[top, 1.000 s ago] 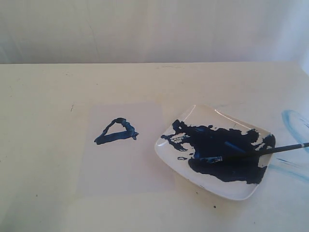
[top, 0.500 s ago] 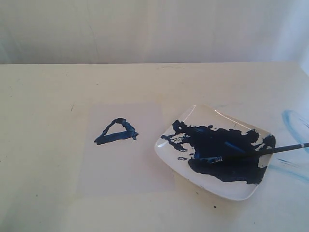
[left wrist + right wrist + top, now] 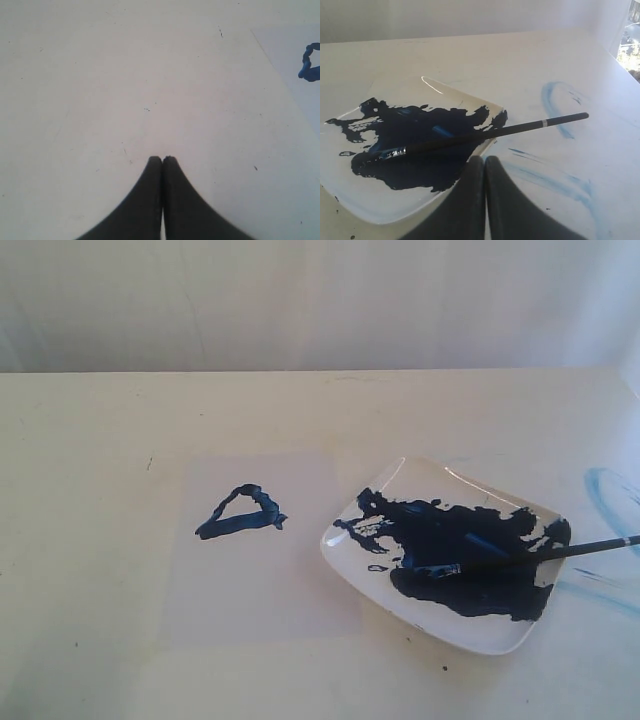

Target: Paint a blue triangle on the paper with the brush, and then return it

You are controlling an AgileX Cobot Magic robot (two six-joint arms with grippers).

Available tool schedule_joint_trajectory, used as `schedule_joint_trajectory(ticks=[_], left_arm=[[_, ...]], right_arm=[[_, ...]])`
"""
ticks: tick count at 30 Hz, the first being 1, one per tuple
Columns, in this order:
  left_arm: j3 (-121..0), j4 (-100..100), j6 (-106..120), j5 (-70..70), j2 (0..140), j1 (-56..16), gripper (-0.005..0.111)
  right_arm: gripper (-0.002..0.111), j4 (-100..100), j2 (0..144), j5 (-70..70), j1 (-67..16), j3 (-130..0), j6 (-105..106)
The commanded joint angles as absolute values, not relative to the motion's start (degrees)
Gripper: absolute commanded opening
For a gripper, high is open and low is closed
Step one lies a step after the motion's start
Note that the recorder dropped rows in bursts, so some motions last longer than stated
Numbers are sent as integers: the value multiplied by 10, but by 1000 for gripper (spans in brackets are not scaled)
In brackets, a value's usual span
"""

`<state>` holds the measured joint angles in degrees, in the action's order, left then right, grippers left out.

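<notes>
Fig. Bench scene, three views.

**Rt arm.** Right end effector (image 3: 485, 159) is clenched, tips pressed together and grasping nothing. The brush (image 3: 485, 134) lies just ahead of those tips, crosswise to them and apart from them. Its blue-stained bristles rest in the dark paint blotch (image 3: 415, 145) on the plate (image 3: 350, 195). The shaft crosses the plate rim and the handle end juts out over the bench (image 3: 100, 440), above faint light-blue smears (image 3: 552, 105).

**Lt arm.** Left end effector (image 3: 162, 159) is likewise clenched and empty, hanging over bare bench. The paper (image 3: 295, 45) lies off to one side, well apart from the tips. A bit of the blue triangle (image 3: 311, 75) shows at the frame edge.

**Edges & room.** In the ext. view the triangle sits in the upper half of the sheet, inside all its edges. The plate's left corner meets the paper's rt edge; overlap or mere contact cannot be told. Open bench surrounds the paper on its left, near and far sides. The bench's far edge runs along a pale wall. The brush handle reaches the rt frame border.

**View differences.** Only the ext. view shows triangle, paper, plate and brush together. End effectors appear only in the wrist views. The rt wrist view alone shows the full handle w/ its silver band, and the bench's rt edge.
</notes>
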<state>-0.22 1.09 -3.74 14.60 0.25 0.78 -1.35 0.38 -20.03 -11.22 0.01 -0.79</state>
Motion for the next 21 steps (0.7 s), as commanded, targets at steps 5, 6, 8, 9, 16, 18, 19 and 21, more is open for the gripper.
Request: schedule_joint_trajectory(ticks=[5,6,8,9,16,18,19,21], left_arm=[[0,9,-36,146,0,6,0],[0,9,-36,146,0,6,0],[0,9,-36,146,0,6,0],[0,9,-36,146,0,6,0],[0,9,-36,146,0,-13,0],[0,9,-36,146,0,-13,0],[0,9,-36,146,0,-13,0],[0,9,-36,146,0,-13,0]], right_arm=[[0,-15,0,-199,-116,0,-9],[0,-15,0,-199,-116,0,-9],[0,-15,0,-199,-116,0,-9],[0,-15,0,-199,-116,0,-9],[0,-17,0,-199,-116,0,-9],[0,-17,0,-199,-116,0,-9],[0,-17,0,-199,-116,0,-9],[0,-17,0,-199,-116,0,-9]])
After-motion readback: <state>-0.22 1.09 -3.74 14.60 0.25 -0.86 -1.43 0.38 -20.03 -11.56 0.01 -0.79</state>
